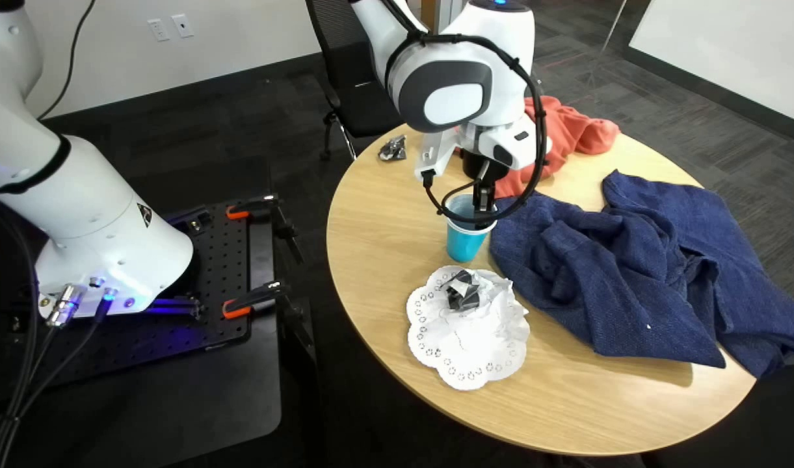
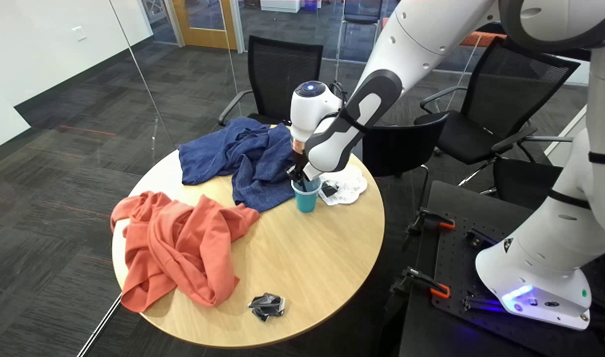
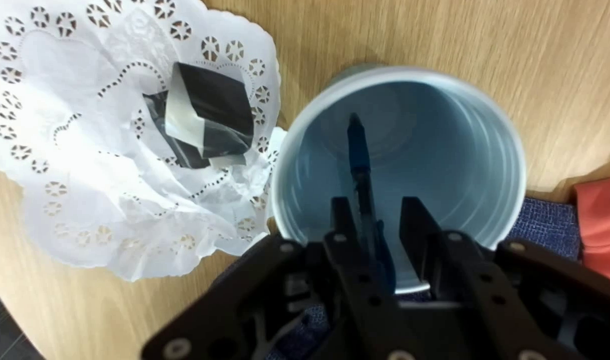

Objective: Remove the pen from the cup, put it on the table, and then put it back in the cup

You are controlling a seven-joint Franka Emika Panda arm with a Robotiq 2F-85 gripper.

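Observation:
The light-blue cup (image 1: 465, 246) stands upright on the round wooden table (image 1: 383, 227), and it also shows in an exterior view (image 2: 306, 202). Looking down in the wrist view, I see the dark blue pen (image 3: 359, 150) leaning inside the cup, its tip toward the bottom and its clip end near the rim. My gripper (image 3: 377, 205) points down at the cup mouth, its fingertips over the inside. The jaws stand partly apart, with the pen between them close to the left finger (image 3: 341, 212). A visible gap separates the pen from the right finger (image 3: 412, 220).
A white lace doily (image 3: 85, 200) with a crumpled black wrapper (image 3: 215, 110) on it lies right beside the cup. A navy cloth (image 1: 605, 273) and a red cloth (image 2: 183, 248) cover parts of the table. Another black crumpled wrapper (image 2: 267, 306) lies near the edge.

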